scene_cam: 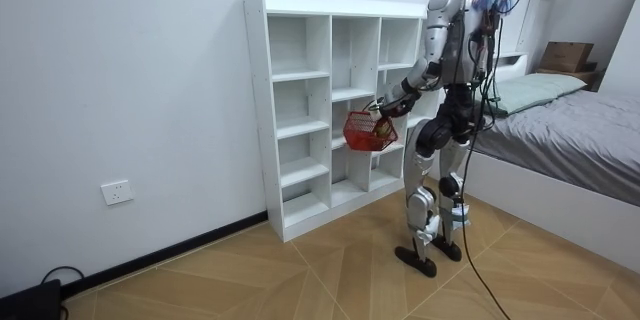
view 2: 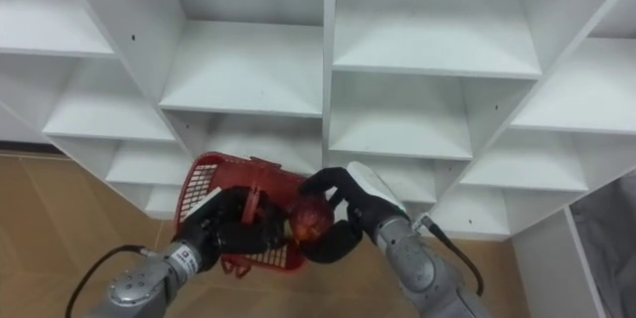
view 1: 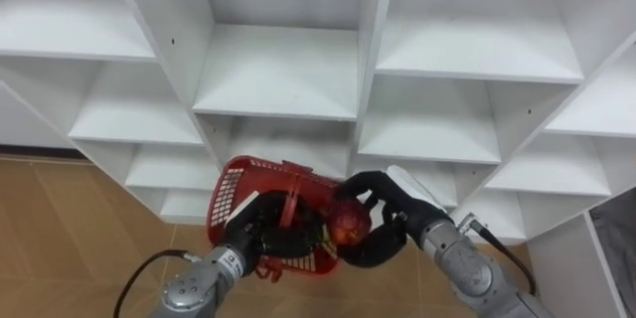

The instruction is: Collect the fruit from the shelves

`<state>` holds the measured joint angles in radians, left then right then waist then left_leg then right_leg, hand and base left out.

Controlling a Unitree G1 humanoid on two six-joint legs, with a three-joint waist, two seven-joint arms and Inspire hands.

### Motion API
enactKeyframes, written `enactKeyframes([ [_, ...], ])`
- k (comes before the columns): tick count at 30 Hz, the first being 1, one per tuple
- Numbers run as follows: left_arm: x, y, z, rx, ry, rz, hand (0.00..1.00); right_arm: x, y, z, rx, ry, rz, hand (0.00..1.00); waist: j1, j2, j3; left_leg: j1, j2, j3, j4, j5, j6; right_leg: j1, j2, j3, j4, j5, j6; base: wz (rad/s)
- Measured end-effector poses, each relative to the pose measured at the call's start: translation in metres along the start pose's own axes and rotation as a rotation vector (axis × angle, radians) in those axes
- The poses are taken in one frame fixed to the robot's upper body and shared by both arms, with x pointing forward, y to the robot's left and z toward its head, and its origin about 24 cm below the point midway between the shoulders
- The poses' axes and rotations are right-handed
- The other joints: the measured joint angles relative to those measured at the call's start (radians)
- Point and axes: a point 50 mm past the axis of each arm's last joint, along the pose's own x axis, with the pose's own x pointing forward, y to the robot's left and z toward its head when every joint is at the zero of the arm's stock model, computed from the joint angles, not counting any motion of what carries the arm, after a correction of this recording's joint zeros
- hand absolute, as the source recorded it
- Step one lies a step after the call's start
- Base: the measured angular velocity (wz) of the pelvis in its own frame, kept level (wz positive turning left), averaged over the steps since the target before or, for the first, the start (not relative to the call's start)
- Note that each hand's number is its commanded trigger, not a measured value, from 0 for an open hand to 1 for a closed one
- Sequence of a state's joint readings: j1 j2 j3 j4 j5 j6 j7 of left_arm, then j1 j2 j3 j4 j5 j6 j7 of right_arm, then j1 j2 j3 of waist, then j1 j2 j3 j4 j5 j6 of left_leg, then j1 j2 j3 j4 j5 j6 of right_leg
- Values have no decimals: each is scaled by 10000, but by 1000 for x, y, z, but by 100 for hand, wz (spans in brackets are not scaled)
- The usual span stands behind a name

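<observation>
In the room view, a grey bed is stretching along the right side at three o'clock, with a pale green pillow lying at its head and a brown cardboard box sitting just behind, toward two o'clock. A white wall socket is sitting low on the plain white wall at nine o'clock. A dark flat object is lying at eight o'clock on the wooden herringbone floor.
</observation>
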<state>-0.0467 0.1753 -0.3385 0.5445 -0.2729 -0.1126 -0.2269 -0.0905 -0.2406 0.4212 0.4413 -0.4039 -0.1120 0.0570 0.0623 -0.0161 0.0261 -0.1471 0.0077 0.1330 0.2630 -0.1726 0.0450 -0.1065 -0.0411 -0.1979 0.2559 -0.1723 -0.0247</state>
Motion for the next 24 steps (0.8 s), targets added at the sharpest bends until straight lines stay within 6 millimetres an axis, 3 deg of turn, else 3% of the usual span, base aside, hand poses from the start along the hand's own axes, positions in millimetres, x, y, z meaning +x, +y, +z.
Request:
enactKeyframes([
  [6,4,-11,16,68,-795,-927,100,1,8,3,-802,-54,540,100,23,1,0,13,4,1,60,-1,2,19,-6,1,50,1,-2,0],
  [24,4,-20,14,-40,-737,-1903,100,1,15,1,-1682,34,936,100,233,-55,32,6,6,27,68,-2,1,14,-4,27,21,-35,-27,0],
])
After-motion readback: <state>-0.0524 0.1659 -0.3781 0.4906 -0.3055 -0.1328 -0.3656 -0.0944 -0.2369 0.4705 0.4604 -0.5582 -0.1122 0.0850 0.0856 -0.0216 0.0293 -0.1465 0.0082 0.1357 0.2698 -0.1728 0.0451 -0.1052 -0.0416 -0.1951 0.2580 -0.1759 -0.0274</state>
